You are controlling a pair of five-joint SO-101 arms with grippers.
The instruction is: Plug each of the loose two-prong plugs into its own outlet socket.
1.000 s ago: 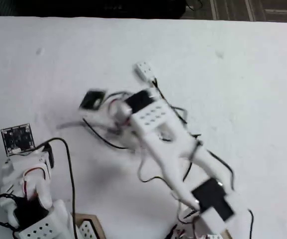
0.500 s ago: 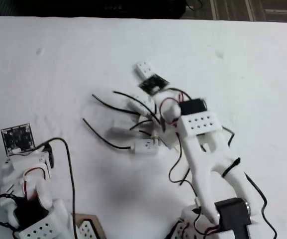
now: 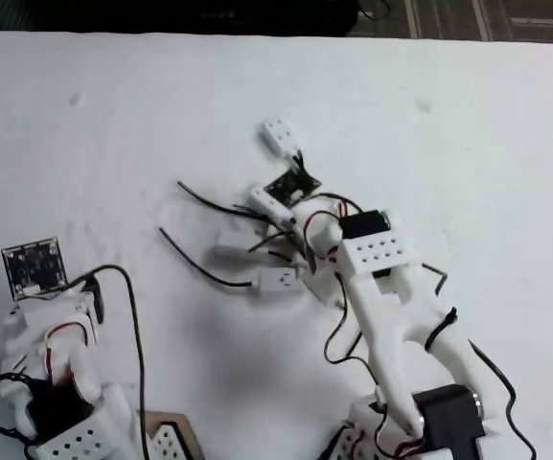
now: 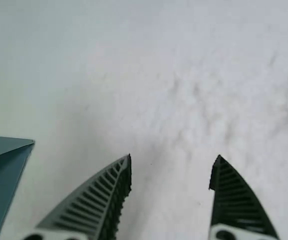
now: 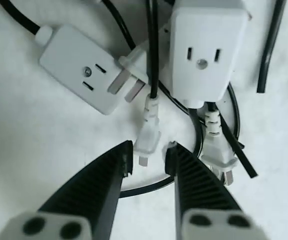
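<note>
**Right gripper [image 5: 148, 155] astride a white two-prong plug [image 5: 146, 137] among black cords [image 5: 271, 45].**
Its jaws stand narrowly parted, the plug's prong end between them. An outlet socket [image 5: 81, 75] and a second socket [image 5: 206, 55] lie just beyond. Left gripper [image 4: 171, 165], spread wide, holds nothing above the table [image 4: 183, 75].

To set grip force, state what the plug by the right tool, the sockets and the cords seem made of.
Plug: white moulded plastic, smooth, faint sheen.
Sockets: hard white plastic, matte, crisp-edged slots.
Cords: probably black rubber or vinyl; smooth, bending in loose curves.
</note>
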